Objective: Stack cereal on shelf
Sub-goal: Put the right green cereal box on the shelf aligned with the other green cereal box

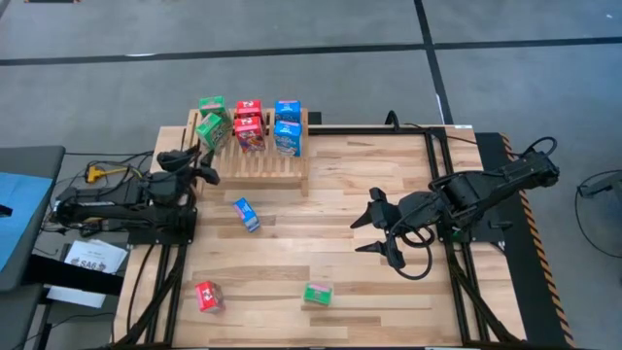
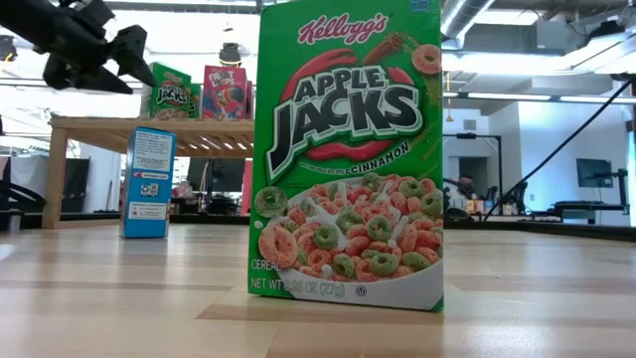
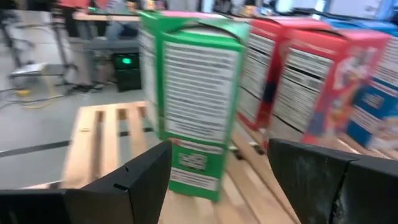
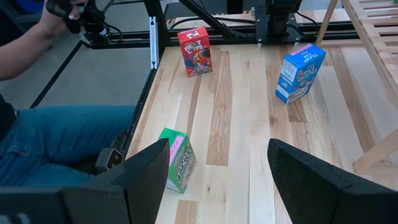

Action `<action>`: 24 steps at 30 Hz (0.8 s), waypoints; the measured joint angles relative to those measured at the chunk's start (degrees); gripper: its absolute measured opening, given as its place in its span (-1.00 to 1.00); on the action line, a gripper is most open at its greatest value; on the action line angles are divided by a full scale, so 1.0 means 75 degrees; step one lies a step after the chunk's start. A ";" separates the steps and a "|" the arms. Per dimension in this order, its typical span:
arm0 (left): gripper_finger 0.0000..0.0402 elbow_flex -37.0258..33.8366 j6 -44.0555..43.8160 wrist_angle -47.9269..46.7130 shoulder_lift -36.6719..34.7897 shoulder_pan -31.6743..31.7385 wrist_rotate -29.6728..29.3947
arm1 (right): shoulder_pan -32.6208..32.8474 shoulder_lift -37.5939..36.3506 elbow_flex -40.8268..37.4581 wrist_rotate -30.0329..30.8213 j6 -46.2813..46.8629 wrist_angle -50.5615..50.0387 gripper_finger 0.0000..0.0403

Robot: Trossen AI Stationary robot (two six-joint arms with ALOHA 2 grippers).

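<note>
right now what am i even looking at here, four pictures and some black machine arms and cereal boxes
These are two robot arms at a wooden table, each ending in two fingers. One picture looks straight down from above, one sits at table height, and two come from cameras on the arms' wrists.

On the slatted wooden shelf at the table's far edge stand six small cereal boxes: two green, two red, two blue. Three more are on the tabletop: a blue box, a red box and a green Apple Jacks box, which fills the table-height picture.

The left gripper is at the shelf, its fingers open just in front of a green box standing there, not gripping it. The right gripper hangs open over the table, holding nothing. A person's jeans show beside the table.
</note>
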 joint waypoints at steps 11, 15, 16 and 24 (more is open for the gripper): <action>0.27 0.0000 -0.0282 -0.0007 0.0582 0.0009 -0.0391 | 0.0000 0.0000 -0.0003 0.0000 -0.0009 0.0003 0.47; 0.27 0.0000 -0.0369 -0.0002 0.0902 0.0009 -0.1038 | 0.0000 0.0000 -0.0002 0.0000 -0.0012 0.0003 0.47; 0.27 0.0000 -0.0399 0.0000 0.0965 0.0011 -0.1177 | 0.0000 0.0000 -0.0003 0.0000 -0.0012 0.0003 0.47; 0.27 0.0000 -0.0437 0.0000 0.1113 0.0012 -0.1655 | -0.0002 0.0000 -0.0003 0.0000 -0.0015 0.0003 0.47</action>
